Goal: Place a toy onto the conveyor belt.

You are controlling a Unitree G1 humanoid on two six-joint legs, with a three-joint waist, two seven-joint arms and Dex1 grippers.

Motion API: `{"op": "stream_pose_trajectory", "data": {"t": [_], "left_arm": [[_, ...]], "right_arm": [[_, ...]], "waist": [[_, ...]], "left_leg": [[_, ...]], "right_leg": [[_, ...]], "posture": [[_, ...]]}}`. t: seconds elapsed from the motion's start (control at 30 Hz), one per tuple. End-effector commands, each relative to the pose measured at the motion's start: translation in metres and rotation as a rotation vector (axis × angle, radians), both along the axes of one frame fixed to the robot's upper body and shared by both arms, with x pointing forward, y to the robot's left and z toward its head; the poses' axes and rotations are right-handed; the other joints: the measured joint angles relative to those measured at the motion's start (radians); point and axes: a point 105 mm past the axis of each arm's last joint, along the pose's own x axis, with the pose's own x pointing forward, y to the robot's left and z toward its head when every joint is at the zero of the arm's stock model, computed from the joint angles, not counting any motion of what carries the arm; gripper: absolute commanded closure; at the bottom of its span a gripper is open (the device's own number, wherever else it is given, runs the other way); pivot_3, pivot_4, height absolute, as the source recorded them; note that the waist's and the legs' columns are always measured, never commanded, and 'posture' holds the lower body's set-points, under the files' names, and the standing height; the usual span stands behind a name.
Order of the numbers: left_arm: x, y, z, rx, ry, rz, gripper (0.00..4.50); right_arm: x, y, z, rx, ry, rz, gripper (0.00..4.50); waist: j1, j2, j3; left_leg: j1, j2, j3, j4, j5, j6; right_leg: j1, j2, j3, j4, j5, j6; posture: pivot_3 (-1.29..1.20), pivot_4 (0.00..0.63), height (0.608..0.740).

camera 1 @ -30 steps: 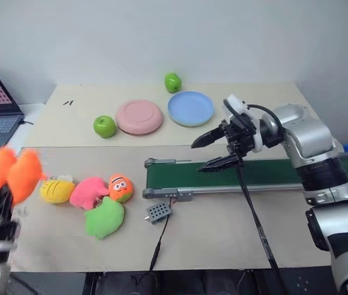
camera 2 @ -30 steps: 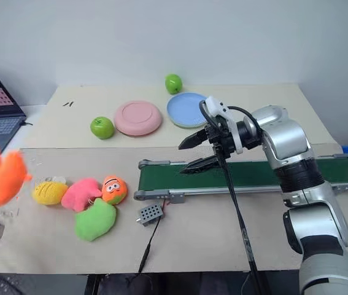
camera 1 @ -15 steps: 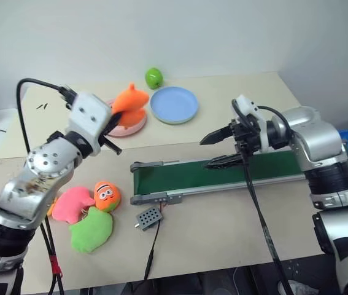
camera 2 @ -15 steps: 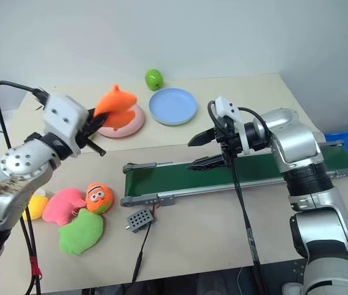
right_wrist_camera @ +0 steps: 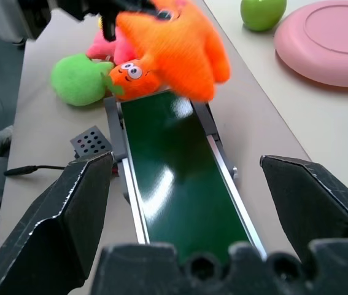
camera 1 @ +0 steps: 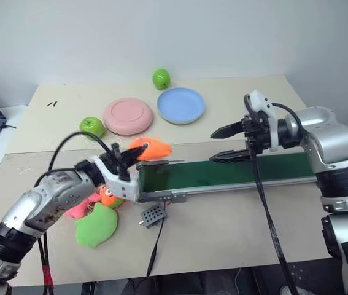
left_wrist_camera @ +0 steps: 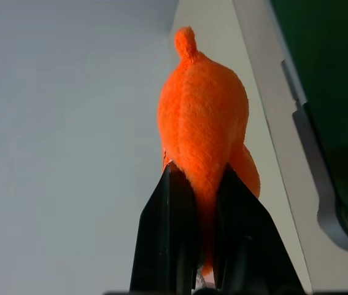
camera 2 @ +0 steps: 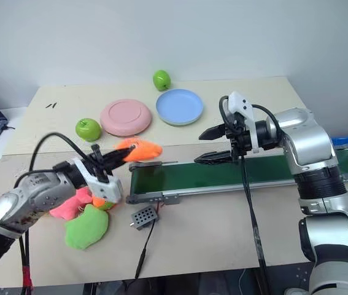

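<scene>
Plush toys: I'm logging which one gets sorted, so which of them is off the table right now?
The bright orange fish-shaped plush, pinched in the left gripper beside the green conveyor belt's end. The pink, green and round orange plushes lie on the table.

Head views overlook table point(camera 1: 235, 233); wrist views close.

light is bright, even and soft, seemingly from overhead, and the pale wall and table point(camera 1: 223, 227) read clean and slightly washed. shadows are faint and short beneath the plates and plush toys. in the head views the left arm and the orange toy point(camera 1: 151, 148) it carries are smeared with motion blur, while the right arm looks crisp. a pale glare streak lies on the green conveyor belt point(right_wrist_camera: 180, 184) in the right wrist view, where the near fingers point(right_wrist_camera: 69, 209) look soft and oversized. the left wrist view is sharp on the toy's fuzz, background blurred.
</scene>
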Motion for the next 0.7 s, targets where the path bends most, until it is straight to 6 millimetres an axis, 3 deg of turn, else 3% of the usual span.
{"op": "stream_pose_trajectory", "data": {"t": [0.03,0.37,0.6,0.7], "left_arm": [[-0.005,-0.006,-0.013,0.021,-0.012,-0.060,4.42],[0.001,-0.014,-0.026,0.070,0.023,-0.141,4.42],[0.010,-0.015,-0.021,0.077,0.099,-0.146,1.96],[0.005,-0.019,-0.021,0.007,0.240,-0.159,0.78]], "right_arm": [[-0.005,-0.006,0.017,0.027,-0.063,-0.023,0.00],[-0.014,-0.010,0.018,0.050,-0.075,-0.077,0.00],[-0.016,-0.016,0.017,0.044,-0.073,-0.106,0.00],[-0.016,-0.016,0.016,0.043,-0.073,-0.110,0.00]], "waist": [[0.001,0.000,0.000],[0.001,0.000,0.000],[-0.001,0.000,0.000],[-0.004,0.000,0.000]], "left_leg": [[0.000,0.000,0.000,0.000,0.000,0.000],[0.000,0.000,0.000,0.001,0.000,0.000],[0.000,0.000,0.001,0.003,0.000,0.001],[0.000,0.000,0.001,0.003,0.000,0.001]], "right_leg": [[0.000,0.000,0.000,0.000,0.000,0.000],[0.000,0.000,0.000,0.001,0.000,0.000],[0.000,0.000,0.000,0.001,0.001,0.001],[0.000,0.000,0.000,0.001,0.001,0.001]], "posture": [[0.00,0.150,0.740],[0.00,0.150,0.740],[0.00,0.150,0.740],[0.00,0.150,0.740]]}}
